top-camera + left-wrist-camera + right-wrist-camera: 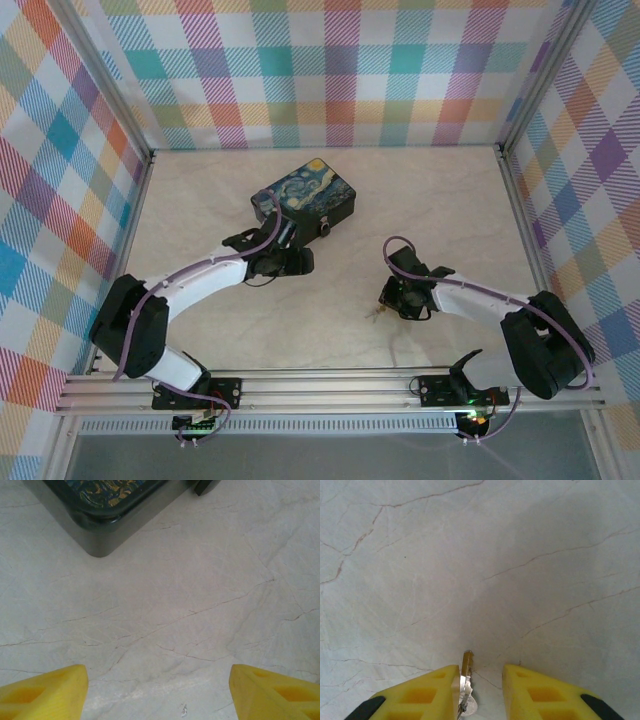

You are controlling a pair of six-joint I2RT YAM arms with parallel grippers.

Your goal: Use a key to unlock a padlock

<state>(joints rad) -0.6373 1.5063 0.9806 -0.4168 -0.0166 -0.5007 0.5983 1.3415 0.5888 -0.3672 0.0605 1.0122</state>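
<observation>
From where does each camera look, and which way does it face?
Top external: above, behind the arms, looking down on the table; both arms show.
Left wrist: on the left arm, faces the box corner; left gripper open.
Right wrist: facing the tabletop; right gripper flanks the key.
Shared: top and right wrist see the key.

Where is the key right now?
In the right wrist view, the key sits between the right pincer's open fingers, against the one on the image's left.
</observation>
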